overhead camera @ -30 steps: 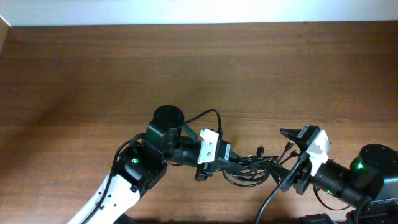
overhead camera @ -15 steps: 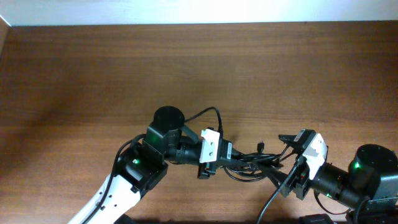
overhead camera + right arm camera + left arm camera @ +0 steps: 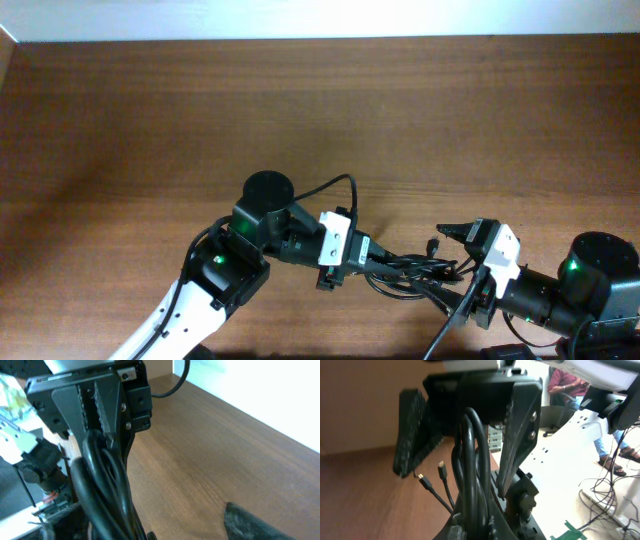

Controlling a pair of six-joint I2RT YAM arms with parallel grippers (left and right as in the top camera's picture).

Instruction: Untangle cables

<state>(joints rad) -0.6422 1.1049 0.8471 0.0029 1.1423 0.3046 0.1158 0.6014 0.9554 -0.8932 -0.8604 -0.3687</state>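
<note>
The cables are a bundle of glossy black cords lying between my two grippers near the table's front. My left gripper is shut on the bundle's left end; in the left wrist view the cords run out from between its jaws. My right gripper is open, with the bundle's right end between its spread fingers. In the right wrist view the cords fill the left side and one of my fingers shows at the lower right. Two small metal-tipped plugs hang free.
The brown wooden table stretches wide behind both arms, up to a white wall edge at the back. A thicker black cord loops from the left arm's wrist. The right arm's base sits at the front right corner.
My right gripper has moved down and left, closer round the bundle's right end. The bundle has shifted slightly toward the front. The left gripper keeps its hold.
</note>
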